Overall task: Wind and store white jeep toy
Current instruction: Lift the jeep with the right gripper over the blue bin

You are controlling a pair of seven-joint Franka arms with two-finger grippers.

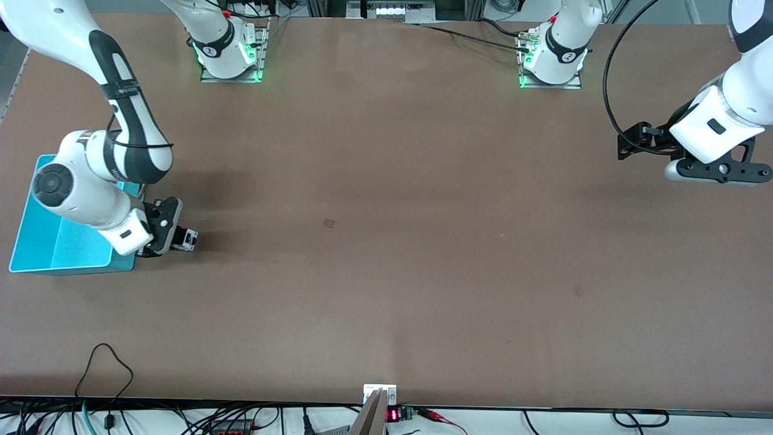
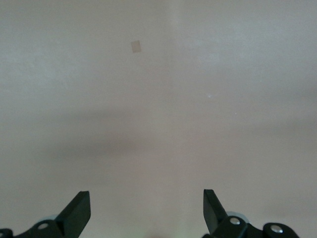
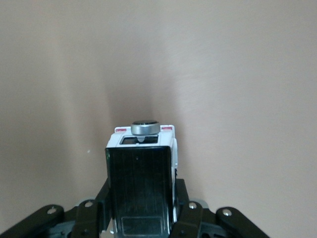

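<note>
The white jeep toy (image 1: 188,239) has a black roof panel and a grey spare wheel at its end. It is held low over the table beside the turquoise bin (image 1: 36,241), at the right arm's end. My right gripper (image 1: 176,237) is shut on it. In the right wrist view the jeep (image 3: 141,178) sits between the fingers, black roof toward the camera. My left gripper (image 1: 628,148) is open and empty, up in the air over the left arm's end of the table; its fingertips (image 2: 79,210) show wide apart in the left wrist view.
The turquoise bin is partly hidden by the right arm. A small square mark (image 1: 329,223) lies on the brown table near its middle, also seen in the left wrist view (image 2: 136,46). Cables run along the table edge nearest the front camera.
</note>
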